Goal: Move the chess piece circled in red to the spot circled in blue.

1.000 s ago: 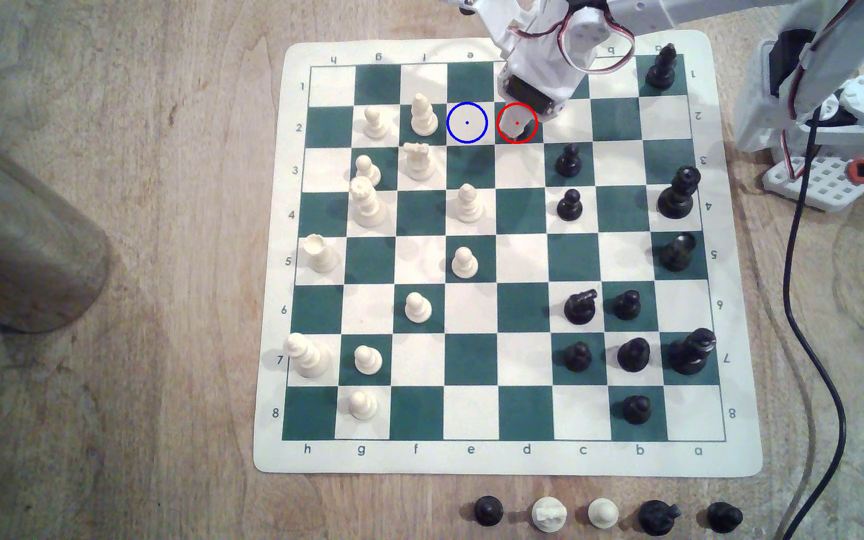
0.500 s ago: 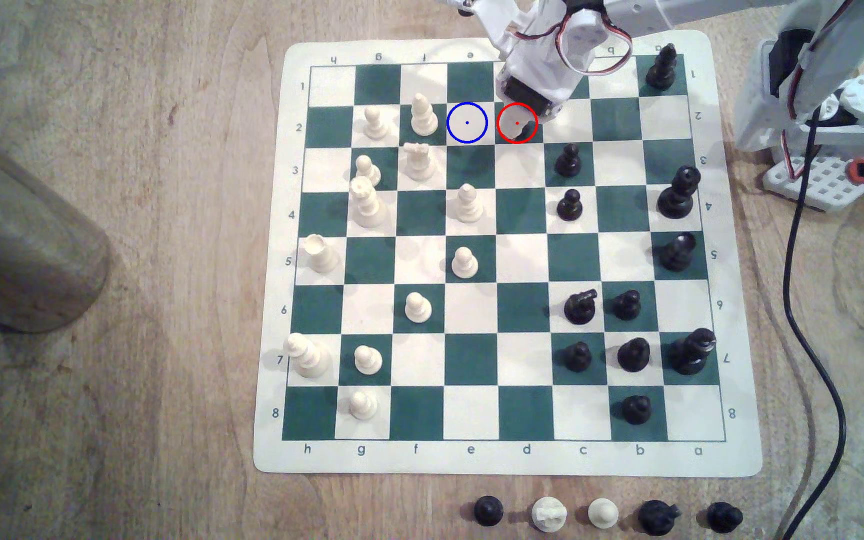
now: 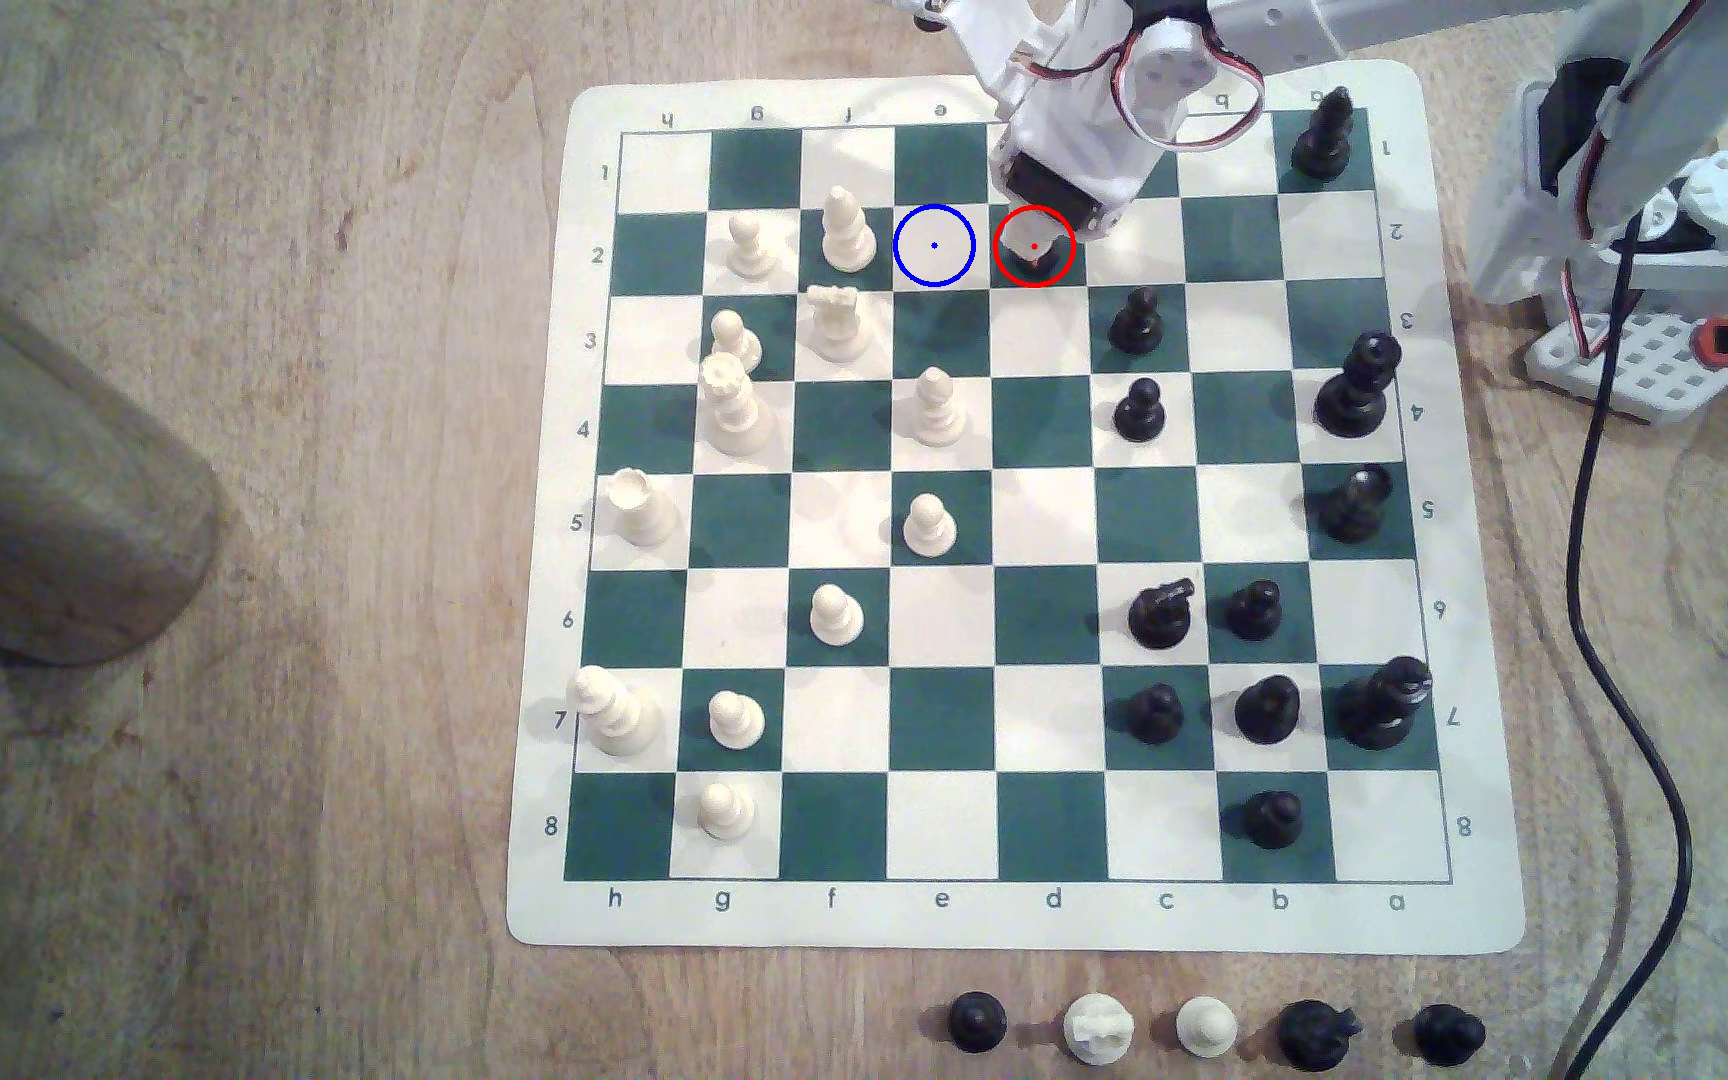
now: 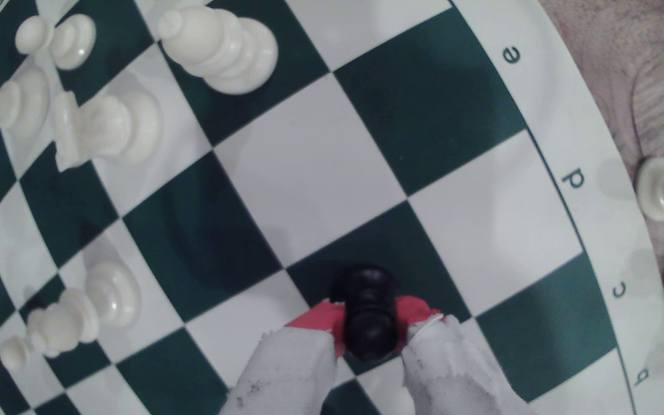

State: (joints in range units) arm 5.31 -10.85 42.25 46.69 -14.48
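Table [image 3: 216, 831]: big wooden top, pale grain, everything sits on it.
Board [image 3: 1047, 924]: green and cream roll-up mat, letters along the edges, white pieces toward the exterior view's left, black ones toward its right.
Arm [image 3: 1462, 21]: white printed thing reaching in from the exterior view's upper right, red and white wires looping round the wrist.
Gripper [image 4: 368, 339]: down over the red-ringed square, fingers [image 4: 294, 371] wrapped in white tape with red tips, closed in on either side of the pawn (looks like a proper pinch from the wrist view).
Captured pieces [image 3: 1203, 1028]: a row of five off the board's near edge, three black and two white.
Spot [image 3: 934, 245]: cream square with the blue ring, bare, right beside the red ring on the exterior view's left.
Chess piece [image 4: 368, 315]: little black pawn, on the dark green square inside the red ring, squeezed between the red tips; I can't tell if its base is on the mat or just lifted.
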